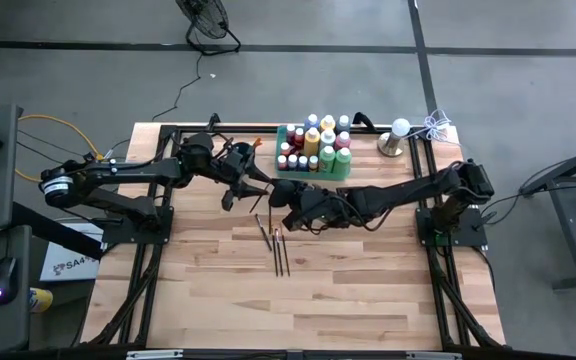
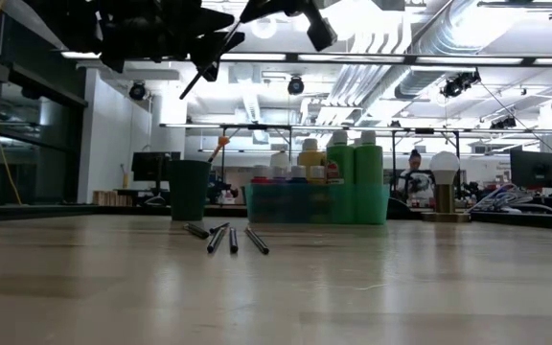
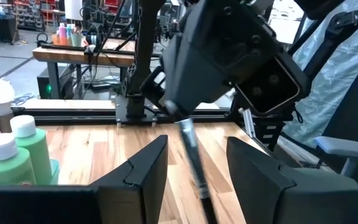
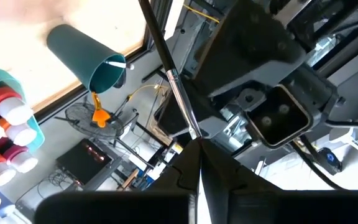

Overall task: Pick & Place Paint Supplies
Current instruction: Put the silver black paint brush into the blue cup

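Observation:
My right gripper (image 4: pixel 197 146) (image 1: pixel 276 192) is shut on a thin dark-handled paintbrush (image 4: pixel 166 62) and holds it high over the table's middle. The brush shows as a slanted dark line in the low view (image 2: pixel 209 65). My left gripper (image 3: pixel 196 142) (image 1: pixel 256 182) faces it, open, with a finger on either side of the brush's handle (image 3: pixel 194 158), not touching. Several more brushes (image 1: pixel 278 248) (image 2: pixel 228 237) lie flat on the table. Paint bottles (image 1: pixel 318 145) (image 3: pixel 17 149) stand in the green tray (image 2: pixel 305 203). A dark cup (image 2: pixel 188 189) (image 4: pixel 89 53) holds an orange-tipped brush (image 2: pixel 220 144). My right gripper pinches the paintbrush between its two shut fingers at the silver ferrule end (image 4: pixel 188 121). The dark handle runs straight out ahead of the fingers, toward my left gripper. The brush is lifted clear of the table and slants in the air.
The tray (image 1: pixel 280 140) with bottles sits at the table's far edge, the cup to its left. A white-topped lamp-like object (image 1: pixel 396 135) (image 2: pixel 444 182) stands right of the tray. The loose brushes lie below the two grippers; bare wood spreads toward the near edge.

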Robot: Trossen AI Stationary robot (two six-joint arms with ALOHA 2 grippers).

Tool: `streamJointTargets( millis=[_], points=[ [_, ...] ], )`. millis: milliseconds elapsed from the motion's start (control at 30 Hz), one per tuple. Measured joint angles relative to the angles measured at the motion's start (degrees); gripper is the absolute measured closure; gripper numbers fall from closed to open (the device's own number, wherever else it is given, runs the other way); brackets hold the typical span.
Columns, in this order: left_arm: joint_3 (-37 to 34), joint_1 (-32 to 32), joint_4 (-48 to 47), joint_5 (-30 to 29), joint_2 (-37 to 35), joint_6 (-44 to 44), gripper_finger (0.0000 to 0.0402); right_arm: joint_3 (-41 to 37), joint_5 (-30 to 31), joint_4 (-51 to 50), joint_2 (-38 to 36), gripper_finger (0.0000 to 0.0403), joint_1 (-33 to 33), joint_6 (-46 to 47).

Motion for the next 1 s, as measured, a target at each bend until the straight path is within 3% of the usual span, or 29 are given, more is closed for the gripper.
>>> streamJointTargets(
  millis=[200, 500, 800, 1000],
  points=[
    [0.0, 0.0, 0.4, -1.3, 0.3, 0.5, 0.0261, 0.0, -0.1, 0.6, 0.0, 0.0400, -0.3, 0.3],
    [0.0, 0.1, 0.8, -1.8, 0.3, 0.6, 0.0387, 0.0, -0.1, 0.6, 0.0, 0.0399, -0.2, 1.2],
    [0.0, 0.0, 0.0, -2.2, 0.3, 3.3, 0.0392, 0.0, -1.0, 0.2, 0.0, 0.0391, -0.2, 15.3],
    [0.0, 0.0, -0.8, -3.8, 0.3, 5.8, 0.0391, 0.0, -0.9, 0.3, 0.0, 0.0327, 0.2, 31.7]
  ],
)
